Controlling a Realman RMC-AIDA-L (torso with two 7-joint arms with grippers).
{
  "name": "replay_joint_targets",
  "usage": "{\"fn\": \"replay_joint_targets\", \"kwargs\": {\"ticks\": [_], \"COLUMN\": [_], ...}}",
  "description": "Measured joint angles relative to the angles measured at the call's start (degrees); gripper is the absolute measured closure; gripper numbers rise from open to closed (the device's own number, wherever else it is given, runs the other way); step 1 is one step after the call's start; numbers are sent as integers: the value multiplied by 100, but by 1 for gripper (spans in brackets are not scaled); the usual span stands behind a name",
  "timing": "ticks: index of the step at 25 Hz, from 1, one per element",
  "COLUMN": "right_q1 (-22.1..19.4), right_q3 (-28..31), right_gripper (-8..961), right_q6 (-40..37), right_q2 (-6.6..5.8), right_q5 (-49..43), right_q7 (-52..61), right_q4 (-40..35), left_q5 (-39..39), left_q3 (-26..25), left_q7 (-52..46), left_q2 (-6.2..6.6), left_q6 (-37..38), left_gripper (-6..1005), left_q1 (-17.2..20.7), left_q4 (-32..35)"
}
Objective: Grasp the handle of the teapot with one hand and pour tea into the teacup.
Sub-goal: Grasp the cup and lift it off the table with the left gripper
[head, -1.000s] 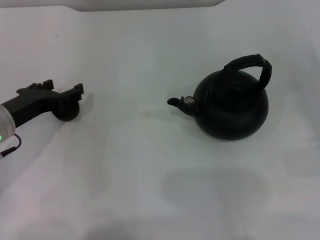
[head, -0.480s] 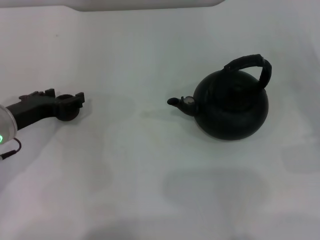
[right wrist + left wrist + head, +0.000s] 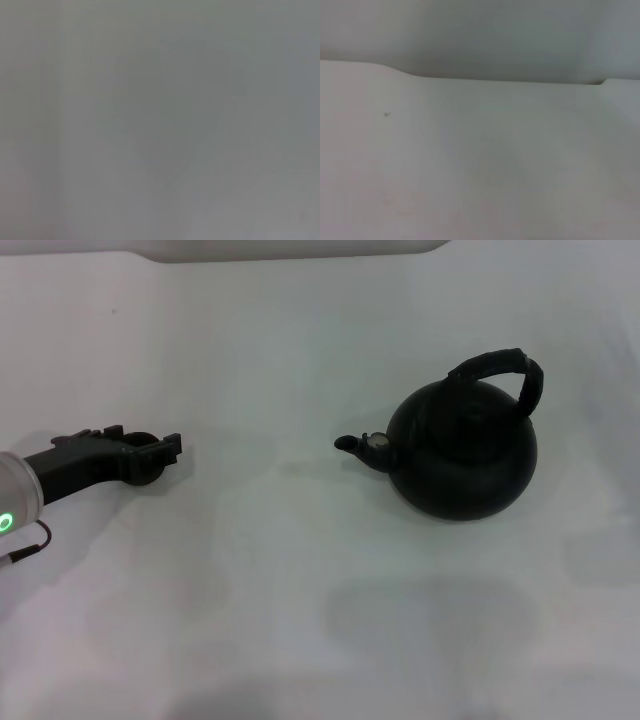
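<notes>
Head view: the teapot [image 3: 462,452] sits upright on the white tabletop [image 3: 300,570] at about 3 o'clock, spout toward 9 o'clock, handle [image 3: 503,370] arched over it. The left tool [image 3: 150,452] at 9 o'clock surrounds the teacup [image 3: 146,466]; whether it grips, I cannot tell. Left wrist view: only bare tabletop. Right wrist view: featureless grey.
</notes>
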Motion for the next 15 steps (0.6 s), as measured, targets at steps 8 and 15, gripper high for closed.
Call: {"fn": "replay_joint_targets", "kwargs": {"ticks": [8, 15], "right_q1": [9, 18], "right_q3": [0, 0], "right_gripper": [82, 93], "right_q6": [33, 36], "right_q2": [0, 0], "right_q5": [4, 8], "right_q7": [-4, -6], "right_q4": [1, 17], "left_q5": [16, 230], "left_q3": [-80, -212], "left_q7": [-4, 7], "left_q2": [2, 0], "left_q6": [-113, -319], "left_gripper": [122, 121], "left_q1": [-46, -134], "left_q4": [16, 103]}}
